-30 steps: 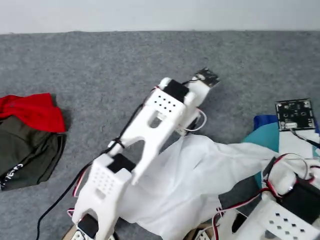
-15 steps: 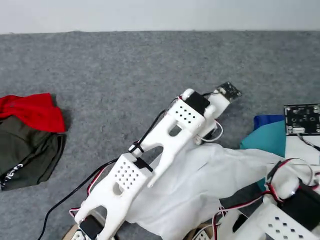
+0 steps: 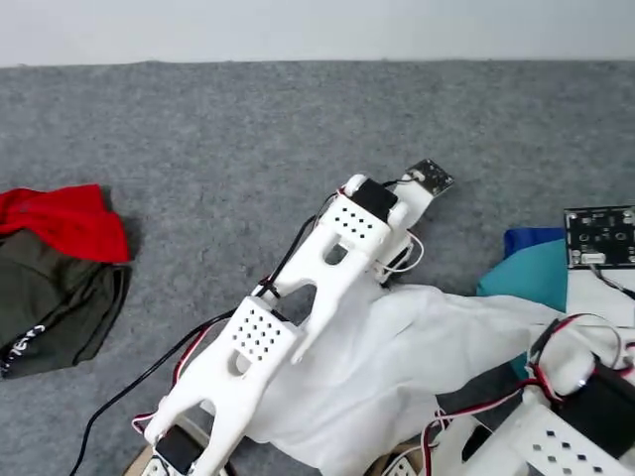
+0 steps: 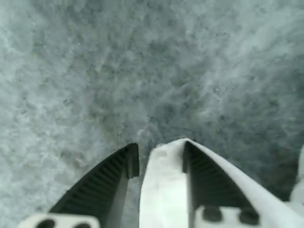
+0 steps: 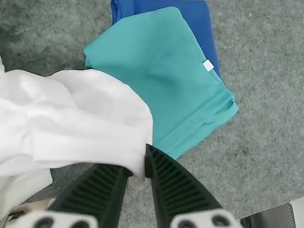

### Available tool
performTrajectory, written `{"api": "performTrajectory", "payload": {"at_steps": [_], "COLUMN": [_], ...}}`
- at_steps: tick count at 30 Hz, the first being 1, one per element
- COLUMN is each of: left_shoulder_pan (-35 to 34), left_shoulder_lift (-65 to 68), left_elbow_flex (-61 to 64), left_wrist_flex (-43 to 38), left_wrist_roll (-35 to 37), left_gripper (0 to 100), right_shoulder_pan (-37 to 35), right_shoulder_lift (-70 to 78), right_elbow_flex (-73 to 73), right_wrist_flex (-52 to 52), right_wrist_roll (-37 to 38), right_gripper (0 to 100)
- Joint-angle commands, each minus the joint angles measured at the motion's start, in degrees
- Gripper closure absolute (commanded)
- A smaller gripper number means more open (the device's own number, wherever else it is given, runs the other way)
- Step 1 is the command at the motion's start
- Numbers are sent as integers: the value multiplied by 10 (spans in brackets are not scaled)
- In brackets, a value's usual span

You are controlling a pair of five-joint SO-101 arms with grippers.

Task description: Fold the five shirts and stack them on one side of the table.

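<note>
A crumpled white shirt (image 3: 397, 357) lies at the table's near middle. In the right wrist view my right gripper (image 5: 138, 164) is shut on an edge of that white shirt (image 5: 71, 114). Just past it lie a folded teal shirt (image 5: 166, 71) and a blue shirt (image 5: 190, 19) beneath it, also seen at the right edge as the teal shirt (image 3: 526, 278) and the blue shirt (image 3: 524, 238). My left arm (image 3: 337, 248) stretches over the white shirt's far edge. Its gripper (image 4: 145, 147) is part open, down on the grey carpet, with an edge of the white shirt between the fingers.
A red shirt (image 3: 69, 218) lies on a dark olive shirt (image 3: 50, 307) at the left edge. Grey carpet (image 3: 298, 119) covers the table's far half. The right arm's base (image 3: 566, 426) and cables crowd the near right corner.
The left arm swung right over the shirt's far edge, then came back a little to the left. The right arm shifted slightly right, and the white shirt's far edge moved with it.
</note>
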Motion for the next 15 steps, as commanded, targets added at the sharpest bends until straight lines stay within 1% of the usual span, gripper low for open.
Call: {"api": "performTrajectory", "payload": {"at_steps": [1, 6, 8, 12, 13, 15], "left_shoulder_pan": [-2, 6, 16, 28, 28, 28], "left_shoulder_lift": [-7, -4, -3, 14, 17, 18], "left_elbow_flex": [-21, -4, 6, -1, -4, -6], "left_wrist_flex": [13, 11, 11, 12, 13, 13], "left_wrist_roll": [-11, -11, -11, -17, -19, -19], "left_gripper": [820, 821, 854, 969, 987, 986], "right_shoulder_pan": [5, 5, 5, 5, 5, 5], "right_shoulder_lift": [-4, -4, -4, -4, -4, -4], "right_elbow_flex": [-2, -2, -2, -2, -2, -2], "right_wrist_flex": [22, 22, 22, 22, 22, 22], "right_wrist_roll": [5, 4, 4, 3, 3, 3], "right_gripper": [988, 988, 988, 988, 988, 988]}}
